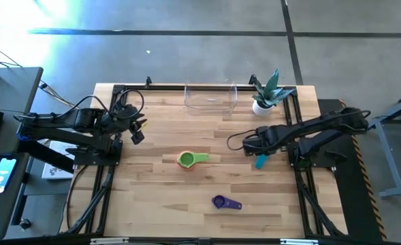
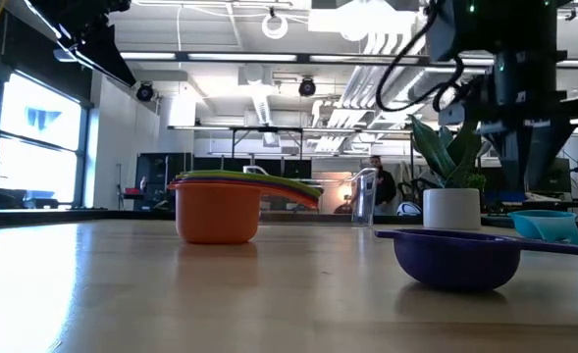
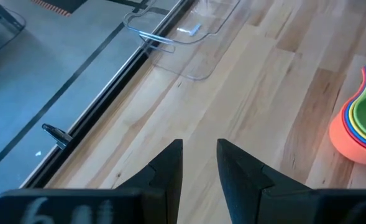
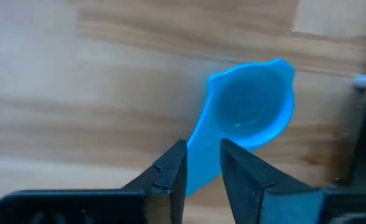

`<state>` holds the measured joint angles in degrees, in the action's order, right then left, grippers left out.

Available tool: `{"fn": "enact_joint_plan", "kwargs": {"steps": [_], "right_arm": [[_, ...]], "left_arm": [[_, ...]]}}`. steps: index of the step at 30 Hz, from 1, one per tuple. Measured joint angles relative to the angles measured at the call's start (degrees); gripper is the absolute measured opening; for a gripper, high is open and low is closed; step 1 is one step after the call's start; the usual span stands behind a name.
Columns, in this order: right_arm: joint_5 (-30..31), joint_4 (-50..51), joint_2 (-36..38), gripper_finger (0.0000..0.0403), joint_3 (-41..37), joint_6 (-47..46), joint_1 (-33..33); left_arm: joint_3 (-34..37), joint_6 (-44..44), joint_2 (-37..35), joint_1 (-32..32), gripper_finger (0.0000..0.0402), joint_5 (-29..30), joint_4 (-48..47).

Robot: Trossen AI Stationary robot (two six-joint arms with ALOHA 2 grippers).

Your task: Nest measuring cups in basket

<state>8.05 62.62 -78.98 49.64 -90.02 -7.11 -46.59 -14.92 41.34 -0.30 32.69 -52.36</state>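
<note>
Light blue cup [image 4: 248, 109] under right gripper [image 4: 202, 163]

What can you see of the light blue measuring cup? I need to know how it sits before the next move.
The light blue measuring cup is a small scoop of glossy plastic with a round bowl, a pour lip and a flat handle. It sits upright and empty on the wooden table, right of the stacked cups. Its handle lies below the right gripper fingers, which are not yet around it.

Our left gripper [image 1: 138, 129] raised at the table's left side, fingers slightly apart, our right gripper [image 4: 202, 163] low, fingers narrowly apart.
</note>
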Motion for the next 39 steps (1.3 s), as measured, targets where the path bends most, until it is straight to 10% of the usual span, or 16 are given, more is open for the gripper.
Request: {"fn": "enact_joint_plan", "kwargs": {"steps": [19, 28, 39], "right_arm": [[-1.7, -11.0, 0.0, 0.0111, -10.3, 0.5, 7.2], [-3.6, -11.8, 0.0, 0.0011, -10.4, 0.5, 7.3], [-3.8, -12.1, -0.1, 0.0003, -6.4, 3.7, 7.1]], "left_arm": [[0.0, 0.0, 0.0, 0.0, 0.009, 0.2, 0.0], [0.0, 0.0, 0.0, 0.0, 0.009, 0.5, 0.0], [0.0, 0.0, 0.0, 0.0, 0.009, 0.9, 0.0]]}}
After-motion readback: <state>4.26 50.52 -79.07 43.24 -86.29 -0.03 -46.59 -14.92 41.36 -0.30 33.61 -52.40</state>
